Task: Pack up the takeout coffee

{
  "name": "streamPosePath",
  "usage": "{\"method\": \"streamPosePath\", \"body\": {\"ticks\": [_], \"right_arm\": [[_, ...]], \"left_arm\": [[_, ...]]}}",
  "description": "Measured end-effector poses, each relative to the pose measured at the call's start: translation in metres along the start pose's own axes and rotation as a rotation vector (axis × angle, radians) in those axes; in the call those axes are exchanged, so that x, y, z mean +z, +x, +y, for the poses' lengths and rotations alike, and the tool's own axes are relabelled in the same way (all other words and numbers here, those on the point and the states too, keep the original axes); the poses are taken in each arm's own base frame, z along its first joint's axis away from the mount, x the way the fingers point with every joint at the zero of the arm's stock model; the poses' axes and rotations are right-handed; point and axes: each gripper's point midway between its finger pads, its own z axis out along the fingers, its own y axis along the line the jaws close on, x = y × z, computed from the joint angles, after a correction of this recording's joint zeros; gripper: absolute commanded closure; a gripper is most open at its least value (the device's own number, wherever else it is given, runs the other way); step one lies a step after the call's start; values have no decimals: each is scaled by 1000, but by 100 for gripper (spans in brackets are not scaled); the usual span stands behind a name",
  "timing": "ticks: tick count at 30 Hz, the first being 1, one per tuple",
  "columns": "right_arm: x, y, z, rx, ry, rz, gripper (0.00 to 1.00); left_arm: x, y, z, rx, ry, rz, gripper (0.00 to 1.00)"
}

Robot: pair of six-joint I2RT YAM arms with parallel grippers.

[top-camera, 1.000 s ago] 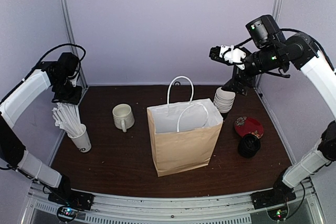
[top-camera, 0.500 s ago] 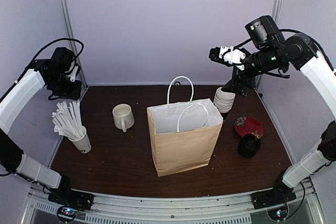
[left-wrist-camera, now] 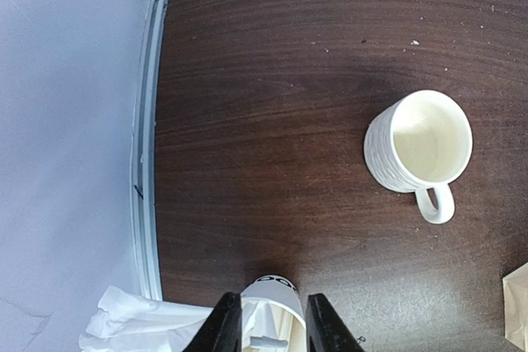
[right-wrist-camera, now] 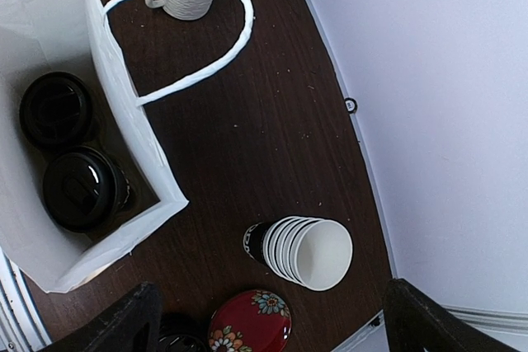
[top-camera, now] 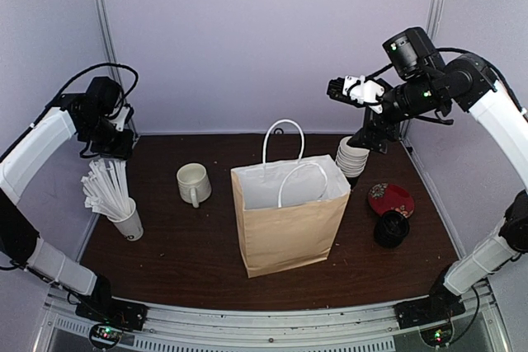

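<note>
Wrapping up the packing — two lidded coffee cups [right-wrist-camera: 56, 109] [right-wrist-camera: 82, 190] already inside the paper bag [top-camera: 289, 237], mid-frame. Right claw [top-camera: 340, 86] spread wide, empty, upper right; left claw [left-wrist-camera: 272, 331] narrowly parted, empty, upper left. Next — probably grabbing a straw.

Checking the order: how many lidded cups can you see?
2, both inside the paper bag: first cup and second cup side by side. Bag walls may hide more.

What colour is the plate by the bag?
The plate is red with flowers, clearest from the right wrist.
</note>
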Motion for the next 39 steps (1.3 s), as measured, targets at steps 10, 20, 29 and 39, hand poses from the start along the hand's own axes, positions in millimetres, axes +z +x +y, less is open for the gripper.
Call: {"method": "streamPosePath", "body": {"ticks": [10, 20, 29, 39], "right_arm": [[0, -1, -1, 1, 2, -3, 3], [0, -1, -1, 1, 2, -3, 3], [5, -2, -2, 0, -2, 3, 3], [6, -3, -4, -2, 5, 5, 3]], "left_arm": [[16, 5, -6, 28, 16, 53, 96], [-8, -3, -4, 38, 27, 41, 100], [-150, -55, 7, -5, 90, -328, 100], [-231, -67, -29, -53, 398, -524, 100]]}}
